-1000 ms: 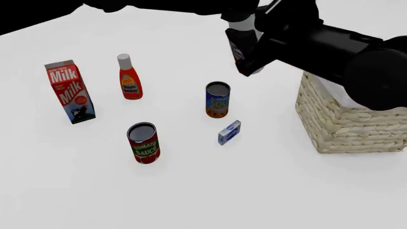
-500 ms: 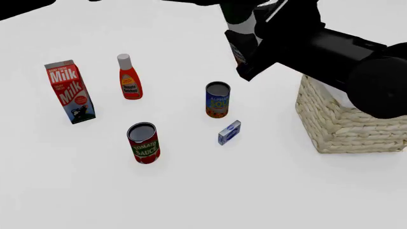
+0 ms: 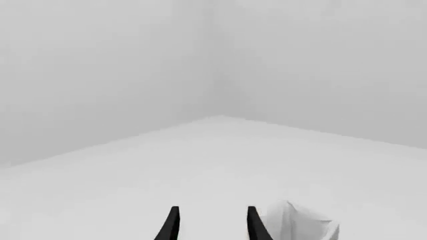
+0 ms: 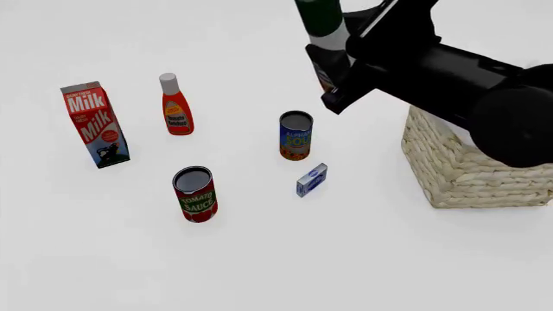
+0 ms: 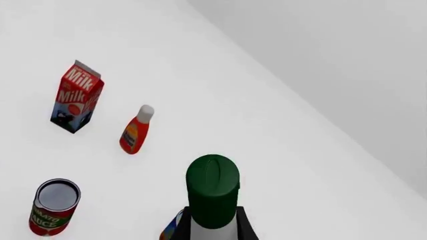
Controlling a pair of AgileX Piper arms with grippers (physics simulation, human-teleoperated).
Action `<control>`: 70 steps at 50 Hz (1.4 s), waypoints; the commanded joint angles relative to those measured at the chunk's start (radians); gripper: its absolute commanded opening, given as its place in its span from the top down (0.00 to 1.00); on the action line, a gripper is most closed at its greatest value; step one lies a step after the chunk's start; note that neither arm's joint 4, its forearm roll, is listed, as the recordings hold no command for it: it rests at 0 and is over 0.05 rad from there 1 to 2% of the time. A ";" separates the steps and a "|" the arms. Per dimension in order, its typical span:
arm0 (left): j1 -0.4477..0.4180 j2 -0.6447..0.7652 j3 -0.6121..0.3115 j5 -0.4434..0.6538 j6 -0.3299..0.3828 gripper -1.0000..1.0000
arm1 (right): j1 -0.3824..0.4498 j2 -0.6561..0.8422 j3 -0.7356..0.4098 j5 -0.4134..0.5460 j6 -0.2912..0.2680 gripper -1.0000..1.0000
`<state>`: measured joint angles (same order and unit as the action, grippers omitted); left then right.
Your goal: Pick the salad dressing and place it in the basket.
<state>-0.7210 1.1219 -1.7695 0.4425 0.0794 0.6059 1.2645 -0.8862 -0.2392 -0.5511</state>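
Observation:
The salad dressing (image 4: 327,40), a white bottle with a dark green cap, hangs upright in the air at the top of the front view, left of the basket (image 4: 467,165). My right gripper (image 4: 335,70) is shut on its body below the cap, and the black arm reaches in from the right over the basket's near corner. In the right wrist view the green cap (image 5: 212,186) fills the lower middle, with dark fingers (image 5: 245,227) on either side. My left gripper (image 3: 212,225) shows only in its own wrist view, open, with nothing between its fingers.
On the table stand a milk carton (image 4: 95,124), a red-orange bottle with a white cap (image 4: 176,107), a tomato sauce can (image 4: 195,194) and a blue can (image 4: 296,135). A small blue box (image 4: 311,179) lies beside them. A white crumpled shape (image 3: 301,225) sits near the left fingers.
The left arm no longer covers the salad dressing, so its green cap now shows. The left arm's dark shape has left the top of the front view.

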 commanded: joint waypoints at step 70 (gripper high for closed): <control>0.854 -1.122 1.712 -0.498 -0.052 0.00 | -0.246 -0.365 -0.047 0.109 0.054 1.00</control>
<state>0.1252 0.0053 -0.1549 -0.0168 0.0207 0.4309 0.9766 -0.9079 -0.1646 -0.5401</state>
